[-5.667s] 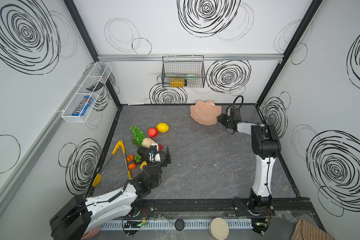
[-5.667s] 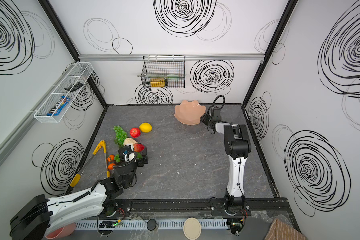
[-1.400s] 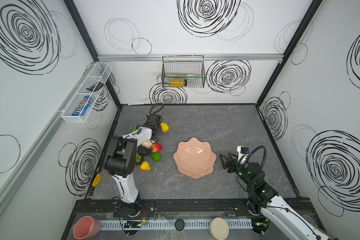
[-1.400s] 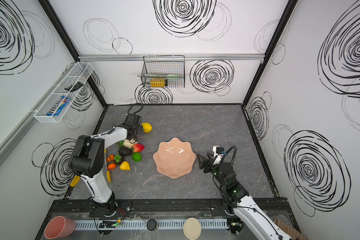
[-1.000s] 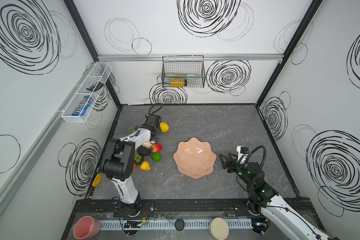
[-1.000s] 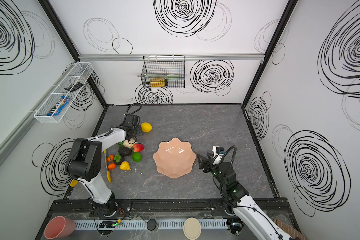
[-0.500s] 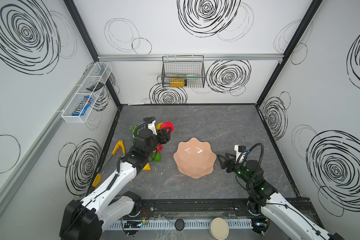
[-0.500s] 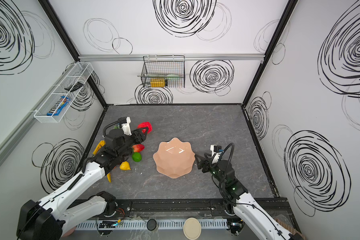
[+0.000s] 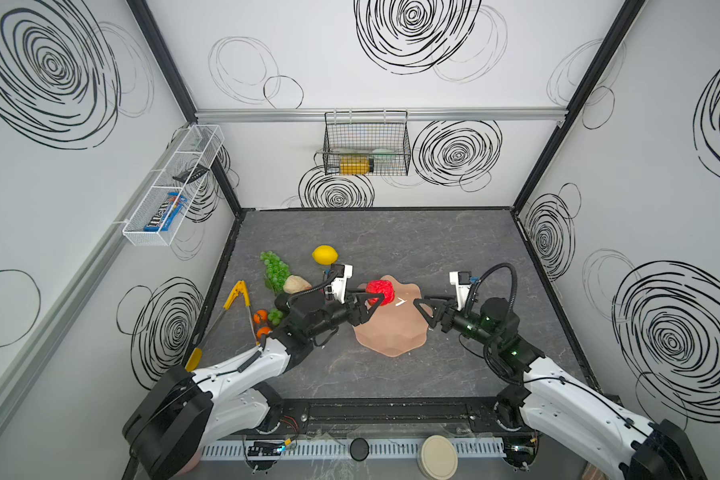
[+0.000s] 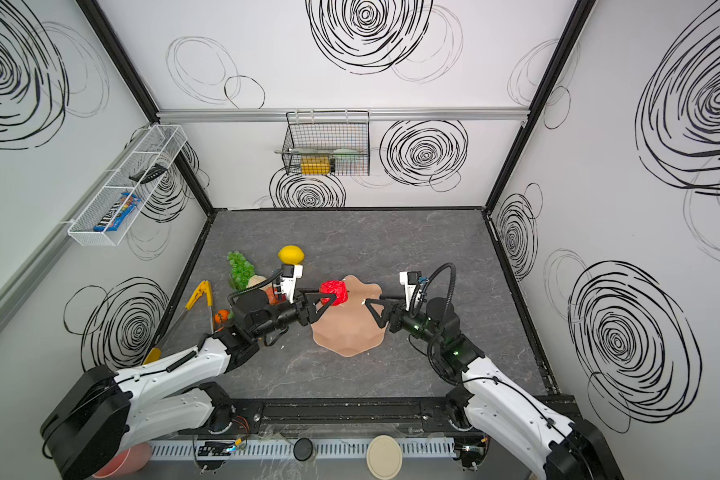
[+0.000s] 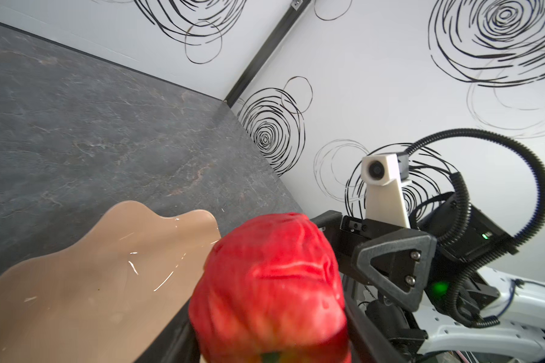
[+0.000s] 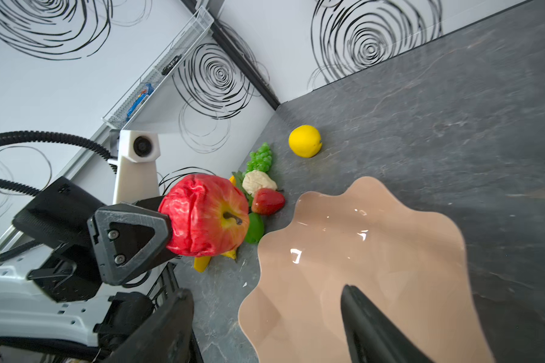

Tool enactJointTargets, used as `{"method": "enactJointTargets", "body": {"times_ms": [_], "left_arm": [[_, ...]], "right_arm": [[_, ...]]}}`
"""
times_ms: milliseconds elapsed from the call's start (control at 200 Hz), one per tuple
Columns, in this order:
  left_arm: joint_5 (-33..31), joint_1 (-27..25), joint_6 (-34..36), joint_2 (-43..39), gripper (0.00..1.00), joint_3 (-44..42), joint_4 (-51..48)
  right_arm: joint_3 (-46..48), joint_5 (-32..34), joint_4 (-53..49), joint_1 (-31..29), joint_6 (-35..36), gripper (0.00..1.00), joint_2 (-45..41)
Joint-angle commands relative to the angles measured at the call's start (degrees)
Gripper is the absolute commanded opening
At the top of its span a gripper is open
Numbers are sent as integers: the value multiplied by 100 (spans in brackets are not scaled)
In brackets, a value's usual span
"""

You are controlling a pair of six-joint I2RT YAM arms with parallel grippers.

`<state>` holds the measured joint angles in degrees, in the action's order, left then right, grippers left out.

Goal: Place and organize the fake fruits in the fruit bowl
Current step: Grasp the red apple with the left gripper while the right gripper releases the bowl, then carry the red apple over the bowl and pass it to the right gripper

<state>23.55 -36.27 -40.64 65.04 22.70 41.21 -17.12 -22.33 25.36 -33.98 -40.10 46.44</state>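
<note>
We see the red apple (image 9: 382, 291) (image 10: 335, 291) (image 12: 206, 215) lifted off the table (image 9: 391, 237), clamped between the two fingers of the left gripper (image 9: 373, 300) (image 10: 327, 300). In both top views it hangs over the far left rim of the fruit bowl (image 9: 391, 334) (image 10: 346, 334) (image 12: 375, 251). The apple's stem end faces the right wrist camera, and its red skin looks wrinkled. The bowl sits upright on the table, about midway between the two arms.

The right gripper (image 9: 422, 306) (image 10: 375, 307) hovers at the bowl's right side with its jaws spread and nothing held between them. In the right wrist view one finger shows over the bowl's inside and the other outside its rim.

The other fruits lie on the table to the left of the bowl. The lemon (image 9: 324, 254) sits alone, farthest back. The grape bunch (image 9: 275, 268) and the beige pear (image 9: 296, 284) are just beside each other. The strawberry (image 12: 267, 201) and the lime (image 12: 254, 228) lie near the bowl's rim, and the oranges (image 9: 260, 316) rest next to the yellow-handled tongs (image 9: 238, 295).
</note>
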Motion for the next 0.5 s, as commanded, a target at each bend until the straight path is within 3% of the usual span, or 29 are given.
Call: {"method": "enactJointTargets", "body": {"times_ms": [0,320,495], "left_arm": [[520,-99,-101,142,63,-54,1119],[1424,-210,-15,351,64,-141,1756],[1820,-318,-112,512,64,-142,2182]], "right_arm": [[-251,-488,568,-220,-21,78,179],[-579,-1270,611,-382,437,76,447],[-605,-1371,585,-413,607,75,440]]}}
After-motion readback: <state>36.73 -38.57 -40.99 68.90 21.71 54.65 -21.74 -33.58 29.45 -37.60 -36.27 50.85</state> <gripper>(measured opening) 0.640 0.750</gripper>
